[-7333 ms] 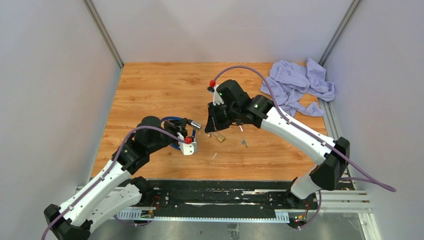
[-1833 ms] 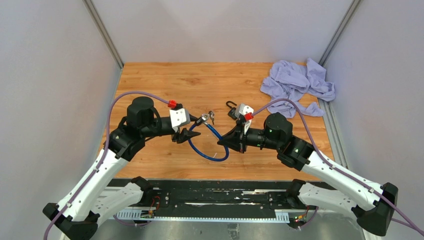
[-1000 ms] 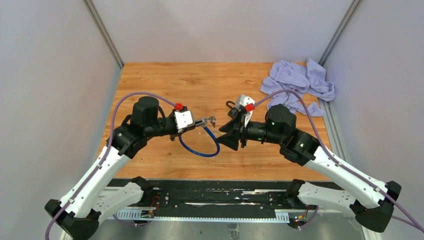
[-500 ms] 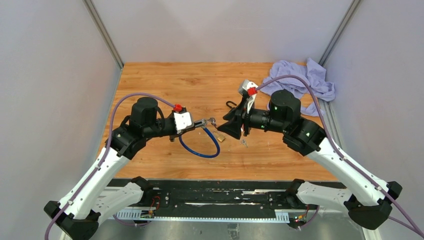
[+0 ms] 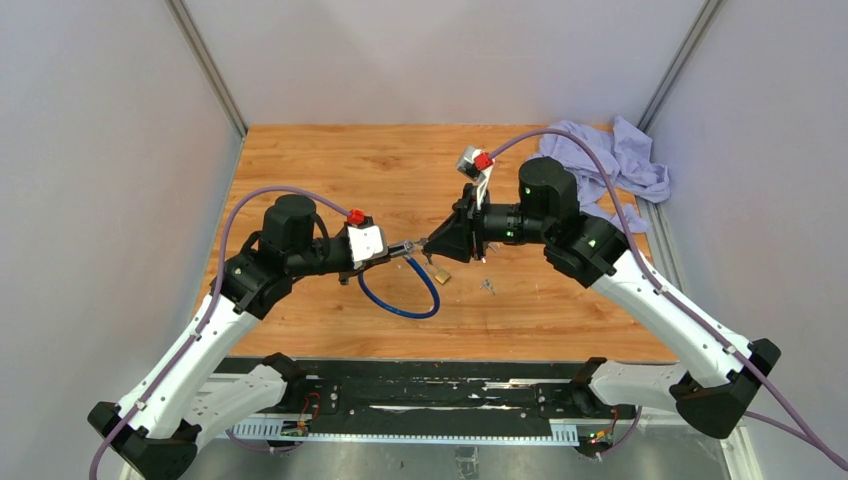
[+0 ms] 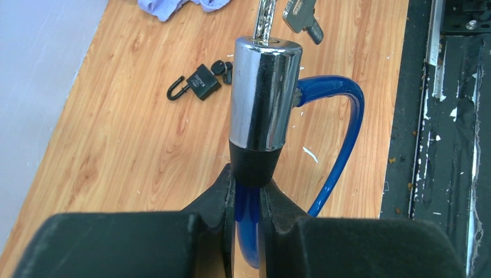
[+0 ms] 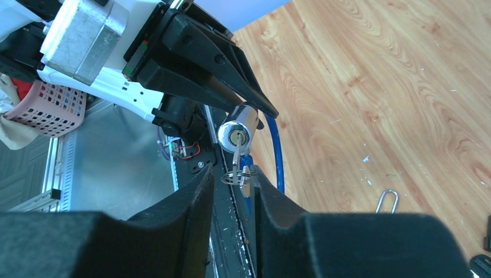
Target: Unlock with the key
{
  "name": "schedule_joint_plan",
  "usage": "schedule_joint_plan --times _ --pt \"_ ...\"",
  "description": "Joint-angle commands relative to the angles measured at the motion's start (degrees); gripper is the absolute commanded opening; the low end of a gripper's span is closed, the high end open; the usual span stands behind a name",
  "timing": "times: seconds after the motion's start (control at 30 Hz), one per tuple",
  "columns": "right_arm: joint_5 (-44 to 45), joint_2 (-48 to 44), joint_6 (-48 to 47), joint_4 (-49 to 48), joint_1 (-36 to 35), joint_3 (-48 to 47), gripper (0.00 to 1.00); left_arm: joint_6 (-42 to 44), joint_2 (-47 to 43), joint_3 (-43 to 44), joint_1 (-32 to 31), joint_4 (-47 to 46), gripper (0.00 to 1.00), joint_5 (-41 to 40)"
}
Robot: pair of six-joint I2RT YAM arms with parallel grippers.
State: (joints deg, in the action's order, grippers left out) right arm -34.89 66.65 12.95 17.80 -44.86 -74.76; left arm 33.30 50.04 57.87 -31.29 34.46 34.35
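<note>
My left gripper (image 5: 392, 250) is shut on the blue cable (image 6: 341, 130) of a cable lock, just below its chrome cylinder (image 6: 265, 92); in the left wrist view the gripper (image 6: 248, 184) holds the cylinder end-up. A key (image 7: 238, 152) sits in the cylinder's keyhole (image 7: 237, 136), and a key ring (image 7: 237, 174) with a second key hangs from it. My right gripper (image 7: 234, 175) straddles the ring with its jaws slightly apart; the ring nears one finger only. In the top view the right gripper (image 5: 430, 243) meets the cylinder (image 5: 408, 246) tip to tip.
A brass padlock (image 5: 439, 272) lies under the grippers, and loose keys (image 5: 487, 287) lie to its right. A black padlock (image 6: 197, 86) lies on the wooden table (image 5: 320, 170). A lilac cloth (image 5: 600, 165) is bunched at the back right corner.
My right gripper has rolled and moved left from beside the lock to the key in the cylinder. The left arm holds the lock almost still.
</note>
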Motion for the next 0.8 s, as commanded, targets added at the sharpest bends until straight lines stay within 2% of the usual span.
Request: schedule_joint_plan --times 0.0,0.17,0.4,0.63,0.77 --pt "-2.9 0.7 1.4 0.3 0.9 -2.2 0.26 0.2 -0.9 1.8 0.2 -1.8 0.0 1.8" --pt "-2.6 0.9 1.2 0.2 0.9 -2.3 0.21 0.0 -1.0 1.7 0.1 -1.7 0.0 1.8" --pt "-2.1 0.9 -0.1 1.7 1.2 -3.4 0.23 -0.2 -1.1 1.5 0.2 -1.7 0.0 2.0" --pt "-3.1 1.5 -0.2 2.6 1.4 -3.4 0.04 -0.4 -1.3 1.6 0.2 -1.8 0.0 2.0" --pt "-3.3 1.6 -0.6 3.1 1.5 -3.1 0.01 -0.5 -1.3 1.6 0.2 -2.0 0.0 2.0"
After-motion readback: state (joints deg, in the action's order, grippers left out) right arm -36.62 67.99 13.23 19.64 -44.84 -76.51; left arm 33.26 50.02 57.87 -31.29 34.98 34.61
